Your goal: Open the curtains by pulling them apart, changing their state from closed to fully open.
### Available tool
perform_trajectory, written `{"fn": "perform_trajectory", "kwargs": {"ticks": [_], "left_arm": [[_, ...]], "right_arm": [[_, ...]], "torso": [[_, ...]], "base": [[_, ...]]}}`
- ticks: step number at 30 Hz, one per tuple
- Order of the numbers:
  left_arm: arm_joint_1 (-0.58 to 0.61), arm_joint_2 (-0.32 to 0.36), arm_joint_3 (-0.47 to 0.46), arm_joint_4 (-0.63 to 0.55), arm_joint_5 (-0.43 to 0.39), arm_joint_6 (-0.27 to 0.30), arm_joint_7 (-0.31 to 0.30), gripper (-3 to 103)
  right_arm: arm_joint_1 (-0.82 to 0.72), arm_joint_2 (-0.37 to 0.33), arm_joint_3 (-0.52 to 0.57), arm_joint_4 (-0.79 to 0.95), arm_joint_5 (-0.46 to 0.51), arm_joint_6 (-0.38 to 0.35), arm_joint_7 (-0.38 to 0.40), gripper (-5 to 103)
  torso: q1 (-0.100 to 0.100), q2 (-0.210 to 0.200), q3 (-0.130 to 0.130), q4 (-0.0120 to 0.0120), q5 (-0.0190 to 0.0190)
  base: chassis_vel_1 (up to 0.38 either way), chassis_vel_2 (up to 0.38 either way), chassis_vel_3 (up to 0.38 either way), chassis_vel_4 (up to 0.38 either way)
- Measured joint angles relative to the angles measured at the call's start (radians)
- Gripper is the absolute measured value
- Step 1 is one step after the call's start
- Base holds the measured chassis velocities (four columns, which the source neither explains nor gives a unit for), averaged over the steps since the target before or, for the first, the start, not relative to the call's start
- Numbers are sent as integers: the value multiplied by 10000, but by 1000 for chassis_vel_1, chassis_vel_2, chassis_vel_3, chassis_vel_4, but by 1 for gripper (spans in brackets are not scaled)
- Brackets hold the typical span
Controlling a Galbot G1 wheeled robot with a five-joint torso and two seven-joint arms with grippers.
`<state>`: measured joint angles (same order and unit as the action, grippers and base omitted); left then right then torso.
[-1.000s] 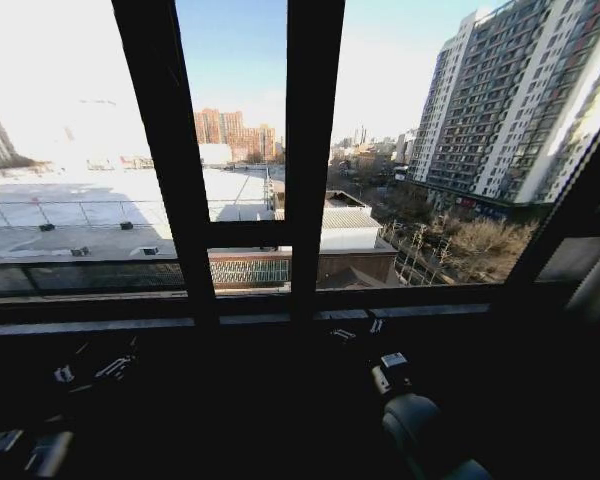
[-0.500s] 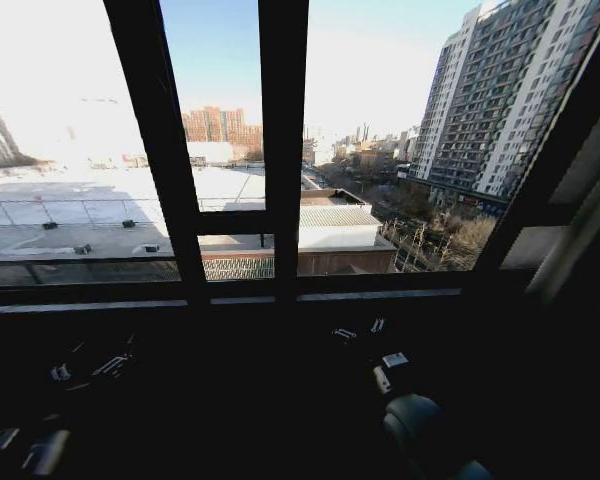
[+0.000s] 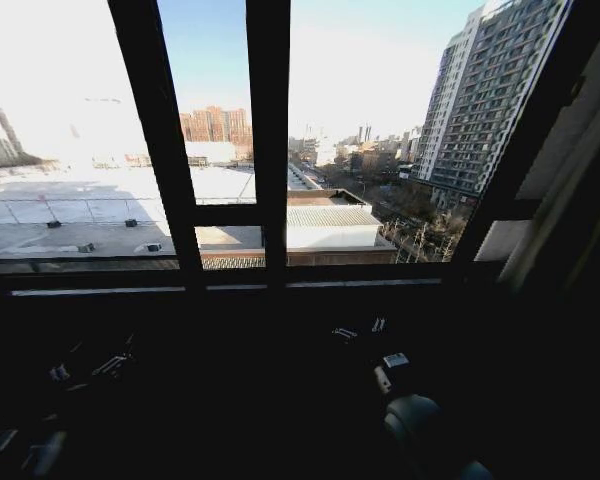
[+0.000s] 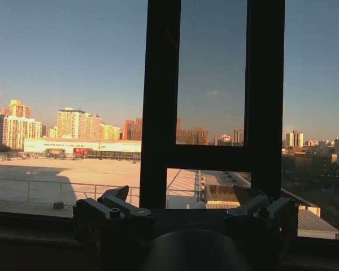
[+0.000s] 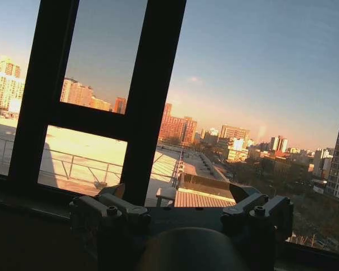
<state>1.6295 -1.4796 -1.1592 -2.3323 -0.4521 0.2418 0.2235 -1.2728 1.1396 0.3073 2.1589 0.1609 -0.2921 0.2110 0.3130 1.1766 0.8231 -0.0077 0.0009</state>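
Observation:
One panel of the curtains (image 3: 565, 185) shows as a pale cream strip pushed to the far right of the window, slanting along the dark frame; the glass in front of me is uncovered. Both arms sit low in shadow below the sill. My left gripper (image 3: 85, 368) is at the lower left, and the left wrist view shows it (image 4: 183, 199) open and holding nothing, facing the window bars. My right gripper (image 3: 362, 330) is near the lower middle, and the right wrist view shows it (image 5: 181, 196) open and holding nothing as well.
Thick dark window frame bars (image 3: 268, 140) stand upright in the middle, with a crossbar and a dark sill (image 3: 230, 292) below. Outside lie rooftops and a tall apartment block (image 3: 480, 100). The area under the sill is in deep shadow.
The whole head view has shifted: the window bars slid left in the picture and more of the right side with the pale curtain came in, so the camera moved back and to the right. The arms kept their pose.

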Motion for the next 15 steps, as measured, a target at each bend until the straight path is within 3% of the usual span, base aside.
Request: {"fn": "perform_trajectory", "kwargs": {"ticks": [4,15], "left_arm": [[-5,-17,89,6,6,-32,-2,100],[18,-121,161,0,-7,-35,-14,100]], "right_arm": [[19,1,-3,-56,-30,-7,-12,100],[30,4,-8,-80,-29,-8,-16,100]], "torso": [[7,-5,4,1,-14],[10,-7,4,0,-3]], "base": [[7,17,-14,-18],[0,43,10,-38]]}}
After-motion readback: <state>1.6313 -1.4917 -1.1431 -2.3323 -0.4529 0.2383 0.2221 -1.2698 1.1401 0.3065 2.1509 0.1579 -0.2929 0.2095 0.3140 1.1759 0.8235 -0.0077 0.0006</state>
